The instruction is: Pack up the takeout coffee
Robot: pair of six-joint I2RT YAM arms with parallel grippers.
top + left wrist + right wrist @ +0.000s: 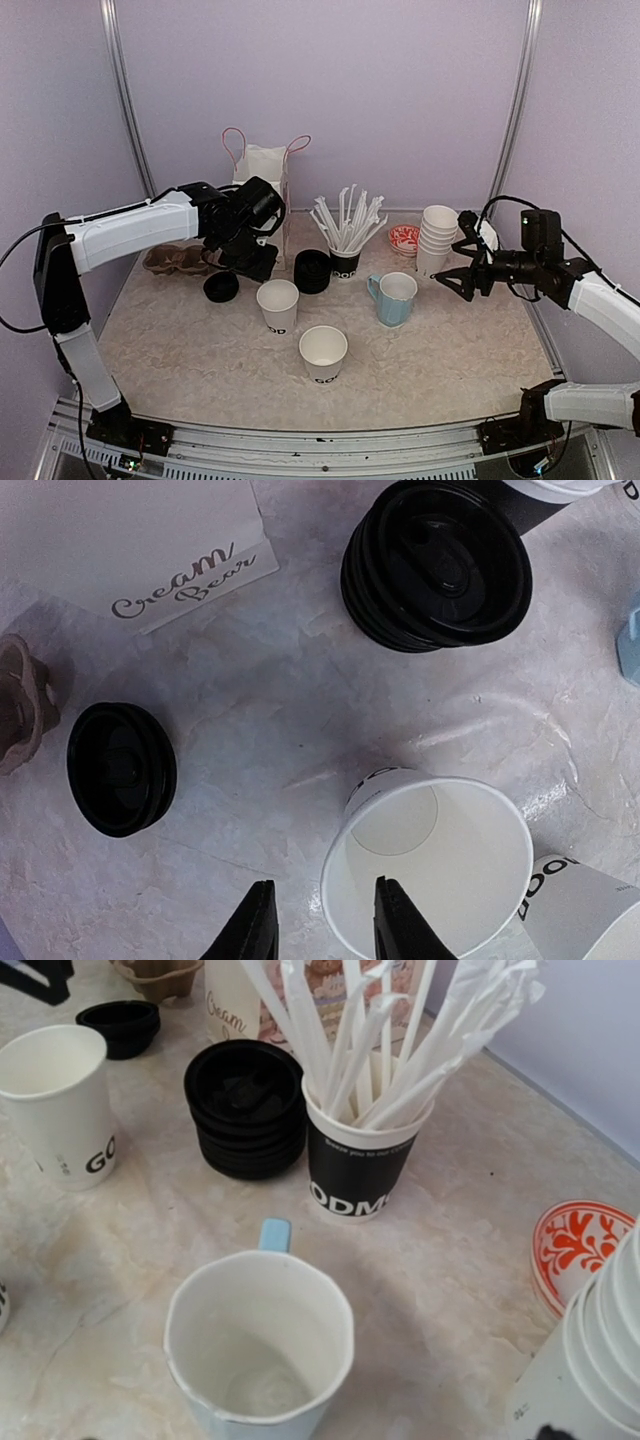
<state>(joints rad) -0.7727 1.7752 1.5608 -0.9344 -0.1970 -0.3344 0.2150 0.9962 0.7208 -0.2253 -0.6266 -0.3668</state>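
The left fingers (252, 930) stand partly apart. Nothing is between them, and bare surface (450, 340) and part of the first coffee cup show in the gap. From the wrist camera, one finger crosses the rim of the first coffee cup (440, 865), a white paper cup printed "GOOD" that stands upright, empty and without a lid. This cup is to the left of the blue mug (393, 298) in the overhead view. The second coffee cup (323, 352), also upright and lidless, stands to the left of the mug and nearer the arm bases, close to the first cup but apart from it.

The stack of black lids (312, 270) sits left of the mug and a little behind it. A smaller pile of black lids (221, 287) lies farther left of the mug, under the left arm's wrist. Beyond that pile, still farther from the mug, is a brown cardboard cup tray (175, 258), and behind the pile to its right is a white paper bag (262, 170) lettered "Cream Bear".

The right fingers (448, 277) hang to the right of the mug, spread wide and holding nothing. Just behind the mug and to its left stands a black cup of straws (345, 262). A red-patterned dish (404, 238) lies behind the mug, and a stack of plain white cups (438, 238) stands behind it to the right.
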